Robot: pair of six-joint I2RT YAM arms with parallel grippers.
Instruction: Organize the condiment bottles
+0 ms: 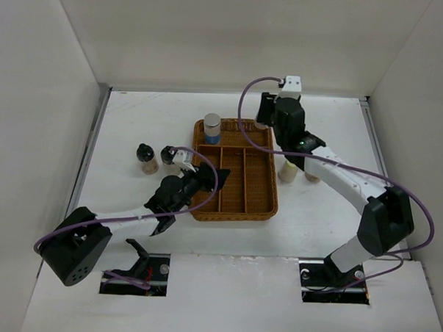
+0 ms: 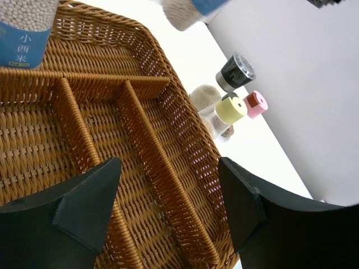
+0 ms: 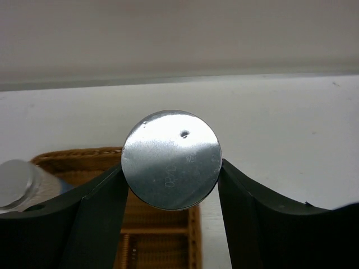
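My right gripper (image 3: 171, 175) is shut on a silver-capped condiment bottle (image 3: 171, 159), both fingers against the cap, just past the back right corner of the wicker tray (image 1: 234, 211). In the top view that gripper (image 1: 268, 113) hides the bottle. A blue-banded bottle (image 1: 212, 127) stands in the tray's back left compartment. My left gripper (image 2: 168, 168) hangs open over the tray's left side (image 1: 210, 182), holding nothing. Two dark-capped bottles (image 1: 145, 157) stand left of the tray. On its right stand black-capped (image 2: 235, 72), cream-capped (image 2: 231, 109) and pink-capped (image 2: 255, 103) bottles.
The tray (image 2: 162, 162) has long front compartments and wicker dividers under my left fingers. White walls close in the table on three sides. My right forearm (image 1: 339, 175) crosses above the bottles to the right of the tray.
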